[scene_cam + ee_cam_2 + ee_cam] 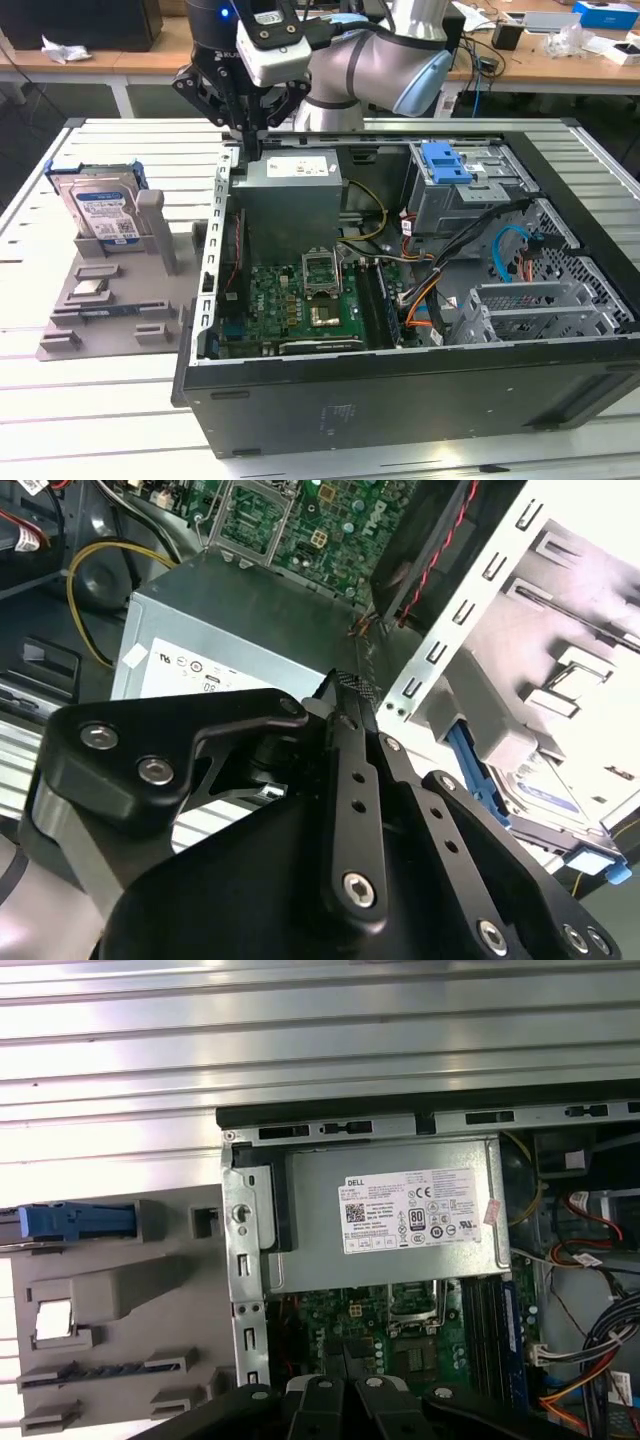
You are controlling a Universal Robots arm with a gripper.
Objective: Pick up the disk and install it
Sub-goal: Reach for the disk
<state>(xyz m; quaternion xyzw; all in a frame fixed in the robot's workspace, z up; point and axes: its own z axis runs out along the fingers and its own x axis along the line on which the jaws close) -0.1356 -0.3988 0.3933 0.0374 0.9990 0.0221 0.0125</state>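
The disk [100, 207], silver with a blue-and-white label and a blue bracket, stands upright in the grey moulded stand [110, 300] at the exterior view's left, beside the open computer case. Its blue edge shows in the first wrist view [75, 1222] and its label in the second wrist view [545, 785]. My gripper [247, 148] hangs over the case's back left corner, above the power supply [290, 190], to the right of the disk and apart from it. Its fingers [345, 695] are shut together with nothing between them.
The open computer case [400, 400] holds a green motherboard [300, 300], cables, a drive cage with a blue plastic latch [445, 162] at the back right, and a metal bay [530, 305]. The case wall [240, 1250] stands between gripper and stand. Slatted table [60, 420] around.
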